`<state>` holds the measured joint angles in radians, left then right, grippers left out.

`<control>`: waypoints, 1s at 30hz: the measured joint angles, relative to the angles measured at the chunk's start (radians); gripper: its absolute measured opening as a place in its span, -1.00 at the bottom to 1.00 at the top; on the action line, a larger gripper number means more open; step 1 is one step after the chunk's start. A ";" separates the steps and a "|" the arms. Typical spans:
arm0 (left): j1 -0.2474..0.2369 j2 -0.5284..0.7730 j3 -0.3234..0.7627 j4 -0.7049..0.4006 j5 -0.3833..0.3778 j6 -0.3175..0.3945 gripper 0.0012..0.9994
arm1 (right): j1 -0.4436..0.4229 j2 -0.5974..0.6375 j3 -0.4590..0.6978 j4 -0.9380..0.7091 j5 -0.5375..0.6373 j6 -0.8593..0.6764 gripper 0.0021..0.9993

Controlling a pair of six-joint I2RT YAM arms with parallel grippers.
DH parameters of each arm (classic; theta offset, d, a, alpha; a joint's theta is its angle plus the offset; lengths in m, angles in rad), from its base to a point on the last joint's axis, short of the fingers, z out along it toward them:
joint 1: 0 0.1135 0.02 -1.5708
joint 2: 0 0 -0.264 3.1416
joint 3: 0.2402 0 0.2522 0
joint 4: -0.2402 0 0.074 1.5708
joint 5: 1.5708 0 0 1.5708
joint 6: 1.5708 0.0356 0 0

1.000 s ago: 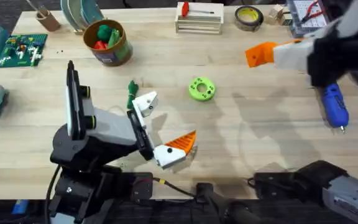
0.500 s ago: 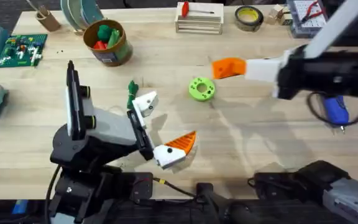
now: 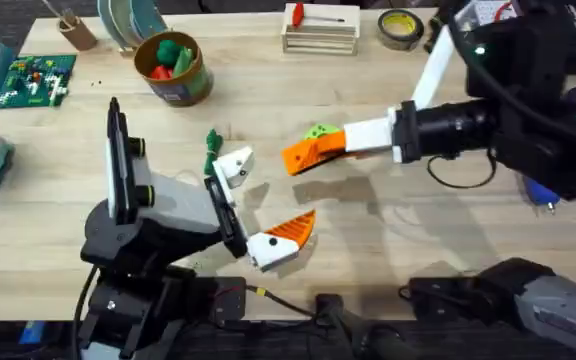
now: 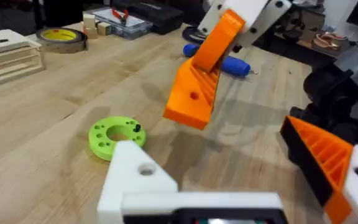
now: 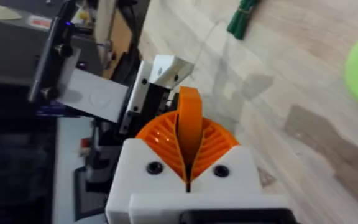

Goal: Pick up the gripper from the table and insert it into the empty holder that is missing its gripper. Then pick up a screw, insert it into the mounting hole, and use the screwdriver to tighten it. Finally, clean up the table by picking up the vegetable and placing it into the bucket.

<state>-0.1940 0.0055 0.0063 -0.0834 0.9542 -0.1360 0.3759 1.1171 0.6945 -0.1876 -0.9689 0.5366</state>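
Gripper piece: orange ribbed wedge [image 3: 303,156], off the bench, held in the air above the middle of the bench, just beside the green disc. In the left wrist view it hangs tilted, thick end down [image 4: 194,87].
Right gripper [image 3: 334,144]: reaches across the middle toward the left arm. Its fingers are pressed together on the wedge, and in the right wrist view the two orange ribbed pads [image 5: 213,146] pinch the thin orange edge [image 5: 189,115] between them.
Left gripper [image 3: 258,200]: low over the front of the bench, fingers spread wide, nothing between them.
Holder: white finger mount [image 3: 234,164] with no pad, bare slanted face with a hole [image 4: 138,177]. It is the left gripper's far finger. The wedge is near it but apart, not touching.
Other left finger: carries its orange ribbed pad [image 3: 290,230], seen close in the left wrist view [image 4: 322,155].
Green disc [image 3: 318,131]: flat on the bench, partly hidden behind the wedge from overhead, clear in the left wrist view [image 4: 117,134].
Vegetable: dark green [image 3: 211,150], lies on the bench just beside the holder, on the bucket's side.
Bucket [image 3: 173,68]: upright at the far left of the bench, red and green items inside.
Screwdriver: blue, lies at the right side of the bench [image 4: 219,62], mostly hidden under the right arm from overhead [image 3: 541,193].
Bench [image 3: 418,240]: light wood with plank seams.
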 joint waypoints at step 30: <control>0.000 0.000 0.000 0.001 -0.008 -0.003 0.99 | 0.133 0.396 0.000 0.574 -0.268 0.512 -0.99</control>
<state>-0.1940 0.0053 0.0063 -0.0827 0.9465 -0.1388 0.5091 1.5126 0.6941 0.3867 -1.2369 1.0482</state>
